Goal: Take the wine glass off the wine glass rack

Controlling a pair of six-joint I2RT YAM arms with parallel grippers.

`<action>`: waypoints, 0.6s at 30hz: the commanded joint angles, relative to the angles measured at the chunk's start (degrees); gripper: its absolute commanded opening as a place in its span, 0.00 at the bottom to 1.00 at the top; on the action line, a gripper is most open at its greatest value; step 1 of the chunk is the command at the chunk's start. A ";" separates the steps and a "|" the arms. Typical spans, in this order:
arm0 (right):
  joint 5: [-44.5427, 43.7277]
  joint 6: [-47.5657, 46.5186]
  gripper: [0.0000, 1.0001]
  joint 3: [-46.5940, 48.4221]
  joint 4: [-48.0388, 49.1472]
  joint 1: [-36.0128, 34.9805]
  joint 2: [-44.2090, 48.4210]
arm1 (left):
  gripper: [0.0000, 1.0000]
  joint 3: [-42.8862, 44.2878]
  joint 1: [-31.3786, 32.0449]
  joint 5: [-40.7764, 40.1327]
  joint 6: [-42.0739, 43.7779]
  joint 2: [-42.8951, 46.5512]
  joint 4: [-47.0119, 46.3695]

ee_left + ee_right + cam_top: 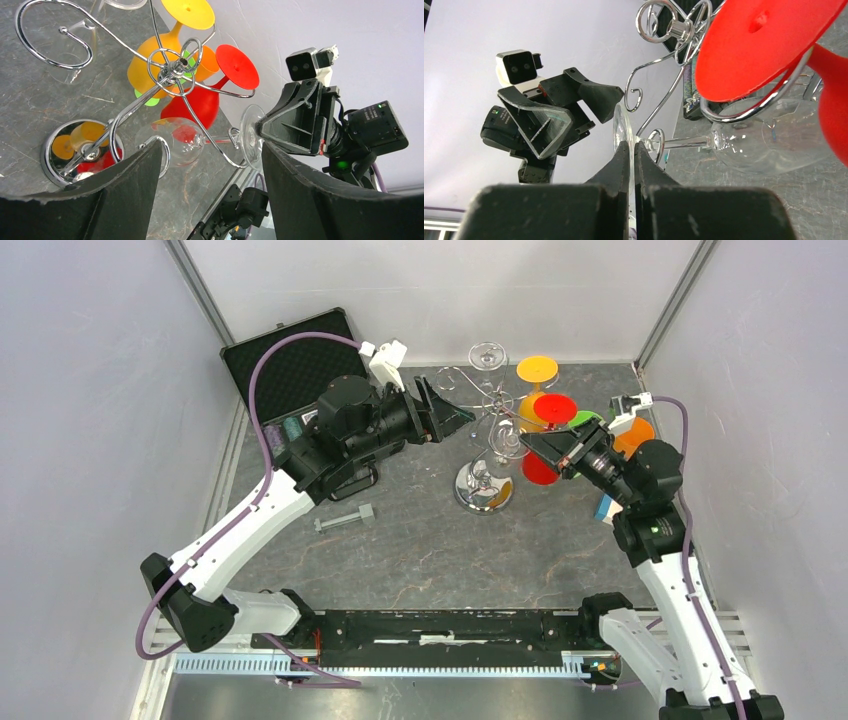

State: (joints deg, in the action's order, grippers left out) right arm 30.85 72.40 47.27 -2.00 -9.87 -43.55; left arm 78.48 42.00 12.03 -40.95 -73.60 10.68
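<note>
The right gripper (pixel 631 150) pinches the foot of the clear wine glass (pixel 769 145), which hangs from a hook of the wine glass rack (pixel 672 29). The left gripper (pixel 211 150) is spread nearby. Best to draw the stem straight out along the hook, without twisting.

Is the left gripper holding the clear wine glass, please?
No, the left gripper stands open and empty; the right gripper pinches the wine glass.

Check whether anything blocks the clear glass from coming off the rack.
Yes: the rack's hook curl appears to ring the clear glass's stem, and the red glass hangs close over its bowl.
</note>
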 commanded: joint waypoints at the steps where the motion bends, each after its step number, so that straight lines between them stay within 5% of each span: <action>1: 0.46 1.28 0.00 4.22 2.79 -0.22 0.84 | 0.79 1.42 0.28 -1.29 3.01 1.07 -0.67; 18: 4.64 2.56 0.00 6.23 2.15 -0.30 0.38 | 0.81 2.49 0.28 -4.48 4.71 1.00 -0.33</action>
State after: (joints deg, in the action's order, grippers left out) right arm 33.82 73.69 50.70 -2.72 -10.02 -43.72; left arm 78.50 42.00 10.55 -39.68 -73.60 10.83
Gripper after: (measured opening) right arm 0.020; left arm 0.805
